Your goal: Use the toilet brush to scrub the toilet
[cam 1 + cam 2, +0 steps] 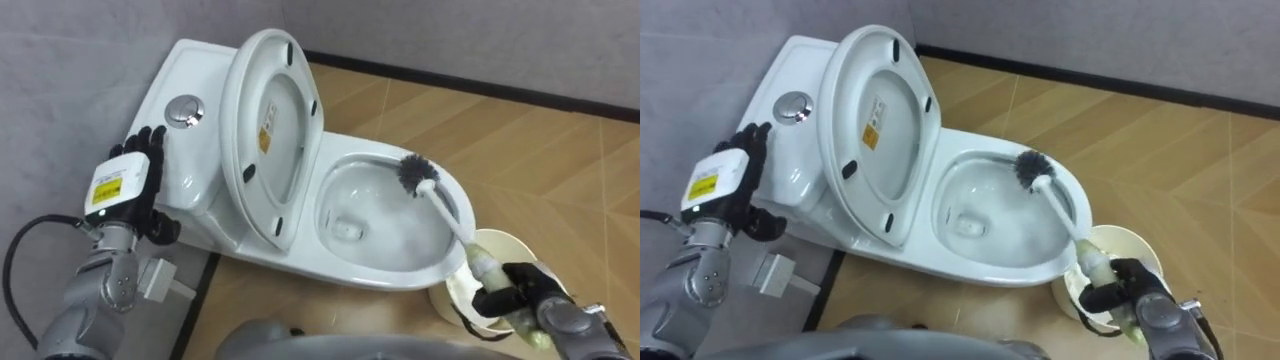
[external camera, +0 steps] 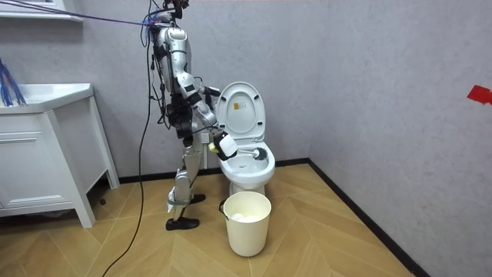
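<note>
A white toilet [image 1: 400, 280] stands against the wall with its lid and seat [image 1: 270, 130] raised. My right hand [image 1: 515, 287] is shut on the pale handle of a toilet brush [image 1: 448, 215]. Its dark bristle head [image 1: 415, 172] sits inside the bowl against the far rim. My left hand [image 1: 135, 185] rests on the cistern [image 1: 185, 150] with its fingers straight. In the room view I stand at the toilet [image 2: 247, 165], bent slightly toward it.
A cream bucket [image 1: 490, 245] stands on the wood floor just right of the bowl, under my right hand; it also shows in the room view as the bucket [image 2: 246, 223]. A silver flush button [image 1: 186, 110] tops the cistern. A white cabinet [image 2: 46, 154] stands on the room view's left.
</note>
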### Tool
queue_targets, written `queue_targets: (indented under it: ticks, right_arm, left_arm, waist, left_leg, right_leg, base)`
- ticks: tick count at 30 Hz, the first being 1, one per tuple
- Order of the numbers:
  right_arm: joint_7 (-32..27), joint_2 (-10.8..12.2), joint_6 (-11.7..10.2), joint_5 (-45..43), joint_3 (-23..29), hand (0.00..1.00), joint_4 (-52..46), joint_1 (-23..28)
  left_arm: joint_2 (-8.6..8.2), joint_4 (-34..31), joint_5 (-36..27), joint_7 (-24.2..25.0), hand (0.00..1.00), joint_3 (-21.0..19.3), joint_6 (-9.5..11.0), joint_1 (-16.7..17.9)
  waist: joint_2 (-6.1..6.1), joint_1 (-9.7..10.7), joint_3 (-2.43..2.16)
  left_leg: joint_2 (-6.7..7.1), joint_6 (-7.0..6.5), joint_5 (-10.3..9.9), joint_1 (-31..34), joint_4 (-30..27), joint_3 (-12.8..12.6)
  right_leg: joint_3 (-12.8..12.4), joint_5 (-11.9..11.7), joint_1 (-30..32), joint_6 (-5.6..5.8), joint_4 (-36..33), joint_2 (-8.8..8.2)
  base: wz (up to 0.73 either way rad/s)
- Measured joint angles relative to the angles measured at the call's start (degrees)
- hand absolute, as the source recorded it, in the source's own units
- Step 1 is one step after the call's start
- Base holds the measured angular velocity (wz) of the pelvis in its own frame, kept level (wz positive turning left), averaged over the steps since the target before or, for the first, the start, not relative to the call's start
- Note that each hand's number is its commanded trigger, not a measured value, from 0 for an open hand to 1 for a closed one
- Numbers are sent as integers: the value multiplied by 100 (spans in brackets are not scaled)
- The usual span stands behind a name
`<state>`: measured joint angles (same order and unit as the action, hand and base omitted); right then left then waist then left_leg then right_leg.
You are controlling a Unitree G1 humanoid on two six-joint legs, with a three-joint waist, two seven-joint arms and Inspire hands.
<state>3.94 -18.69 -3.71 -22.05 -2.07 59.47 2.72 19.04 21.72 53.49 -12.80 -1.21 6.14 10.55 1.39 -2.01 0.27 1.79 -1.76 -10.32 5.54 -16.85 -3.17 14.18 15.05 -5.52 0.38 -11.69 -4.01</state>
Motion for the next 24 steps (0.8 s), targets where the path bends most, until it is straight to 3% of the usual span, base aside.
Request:
queue_targets:
  ticks: [5, 10, 12, 17, 19, 21, 24]
  right_arm:
    - [-9, -63, 5, -1108, -424, 100, -269, 39]
    - [-87, -159, 1, -1905, -808, 100, 1, -156]
    - [-202, -167, 10, -1958, -813, 100, 98, -263]
    - [-461, -322, 9, -1996, -982, 100, 386, -642]
    - [-545, -466, -28, -1995, -1038, 100, 613, -955]
    - [-665, -607, -33, -1971, -1110, 100, 775, -1160]
    - [-740, -821, -36, -2064, -1333, 100, 825, -1510]
  left_arm:
    - [181, 98, 9, -2, 0, 68, 0, -196]
    - [224, 780, 0, -14, 0, 279, 15, -828]
    - [227, 874, -3, -73, 0, 361, 25, -868]
    - [310, 1244, -27, -387, 0, 622, 127, -1368]
    - [506, 1399, -33, -552, 0, 868, 210, -1645]
    - [614, 1434, -34, -645, 0, 1087, 226, -1870]
    - [702, 1435, -47, -832, 0, 1222, 250, -2055]
  waist:
    - [-49, -36, -28]
    - [-134, -148, -12]
    - [-155, -149, 5]
    - [-275, -141, 78]
    - [-351, -109, 127]
    - [-377, -146, 167]
    - [-361, -156, 186]
  left_leg:
    - [-20, 1, -1, 225, -71, -67]
    - [-42, -22, 10, 699, -285, 42]
    - [-51, -35, 17, 846, -354, 50]
    - [-47, -93, 47, 1436, -620, 168]
    - [5, -141, 102, 1785, -782, 261]
    - [33, -182, 137, 2047, -911, 278]
    - [114, -219, 188, 2480, -1071, 276]
  right_leg:
    - [39, -2, 265, -4, -136, 8]
    - [90, -1, 701, -5, -400, 2]
    - [111, -1, 897, -5, -514, -10]
    - [311, 19, 1445, -15, -937, -74]
    - [501, 112, 1788, -13, -1266, -197]
    - [506, 195, 2081, -10, -1527, -277]
    - [480, 306, 2634, -11, -1928, -429]
  base:
    - [-5]
    - [4]
    - [6]
    - [11]
    - [25]
    - [18]
    - [3]
